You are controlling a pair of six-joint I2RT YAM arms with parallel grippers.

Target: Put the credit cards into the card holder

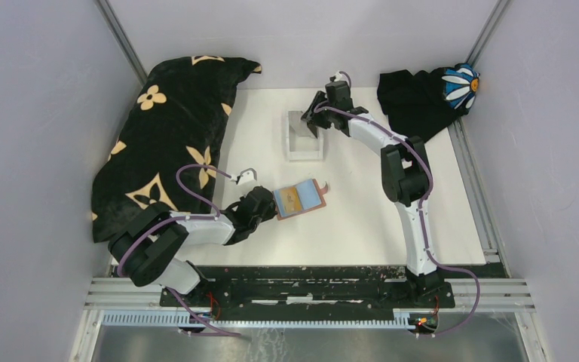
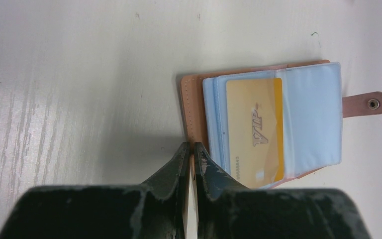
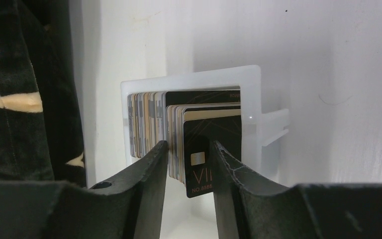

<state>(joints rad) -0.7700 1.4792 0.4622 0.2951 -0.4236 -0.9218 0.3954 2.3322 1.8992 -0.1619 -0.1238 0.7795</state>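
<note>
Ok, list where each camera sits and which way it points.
Top external: above and behind the bases, looking down on the white table; both arms show.
Left wrist: looks along the left gripper, which pinches the leather edge of the open card holder holding a gold card.
Right wrist: looks along the right gripper into the white tray of credit cards; it flanks a black card.
Shared: top external and left wrist both show the card holder.
</note>
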